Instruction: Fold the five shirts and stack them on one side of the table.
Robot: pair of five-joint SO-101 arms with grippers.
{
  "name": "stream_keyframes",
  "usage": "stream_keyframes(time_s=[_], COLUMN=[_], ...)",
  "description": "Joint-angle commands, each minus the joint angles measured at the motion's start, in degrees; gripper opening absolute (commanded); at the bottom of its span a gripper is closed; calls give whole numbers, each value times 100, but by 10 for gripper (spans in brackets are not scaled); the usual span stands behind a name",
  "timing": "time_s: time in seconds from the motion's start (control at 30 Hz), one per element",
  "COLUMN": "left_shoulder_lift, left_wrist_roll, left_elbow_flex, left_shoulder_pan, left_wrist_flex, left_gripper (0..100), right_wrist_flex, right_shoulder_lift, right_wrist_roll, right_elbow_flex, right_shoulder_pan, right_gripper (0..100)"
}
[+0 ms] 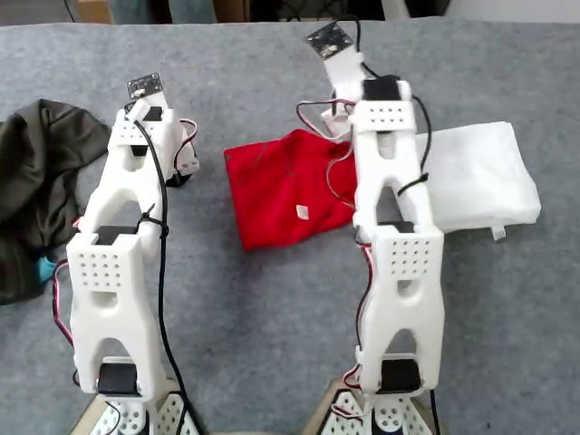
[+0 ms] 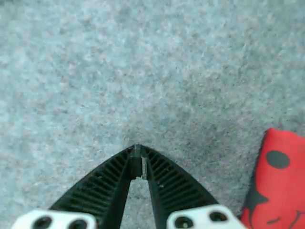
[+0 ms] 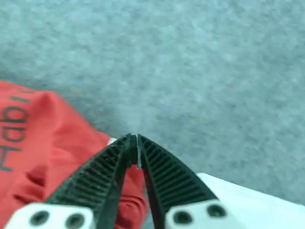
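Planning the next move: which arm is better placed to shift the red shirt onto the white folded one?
Right, probably. The right gripper hangs at the edge of the red shirt, beside the white shirt; the left gripper is over bare table, farther from both.

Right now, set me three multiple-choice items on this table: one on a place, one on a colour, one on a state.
1. The white shirt lies: A. flat on the table, at its right side; B. hanging off the front edge; C. in a basket.
2. The shirt in the middle is: A. blue; B. red; C. yellow.
3. The fingers of the left gripper are: A. wide open; B. shut on a shirt; C. shut, holding nothing.
Answers: 1 A, the high view shows it folded there. 2 B, the red shirt lies beside the white one. 3 C, the tips meet over bare grey cloth.
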Motion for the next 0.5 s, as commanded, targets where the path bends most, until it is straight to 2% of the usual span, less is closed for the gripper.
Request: stream_keyframes(time_s=[0.0,0.07,0.13,0.37,0.47], left_shoulder_lift=[-44,-53,-53,-9,-9], left_wrist_roll=[62,62,62,62,62], left_elbow_flex=[4,4,4,-136,-127], left_shoulder_pan=[-295,-295,-295,-295,-295], left_wrist_flex=[-123,-123,-132,-114,-97], left_gripper=[29,29,29,29,29], right_wrist_flex=[-721,-967,-712,1837,2303], right_shoulder_lift=[-57,-75,-136,-295,-286], right_wrist_roll=[-9,-18,-18,-9,0], right_elbow_flex=[-277,-303,-365,-963,-954], right_shoulder_pan=[466,633,589,-527,-967], right_gripper=[15,15,15,15,15])
